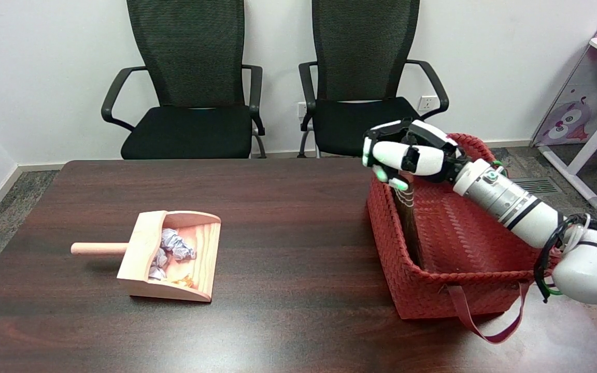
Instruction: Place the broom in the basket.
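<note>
Head view, looking down across a dark wooden table (pixel 288 207). At the right sits a red woven basket (pixel 433 290) with a loose strap hanging off its near side. The robot's right hand (pixel 407 155) reaches in from the lower right and hovers over the basket's far left corner, fingers curled around the top of the broom (pixel 411 228). The broom hangs nearly upright below the hand, its lower end already down inside the basket against the left wall. Gripping it from the top likely lets the hand lower it straight in without brushing the rim.

The broom appears as a slim, dark brown strip, with a few pale bands just beneath the fingers; its bristles cannot be made out.

At the table's left, well apart from the basket, lies a pale wooden dustpan (pixel 174 259) with a round handle pointing left, holding crumpled paper scraps (pixel 174 247). Two black office chairs (pixel 278 83) stand behind the table.
</note>
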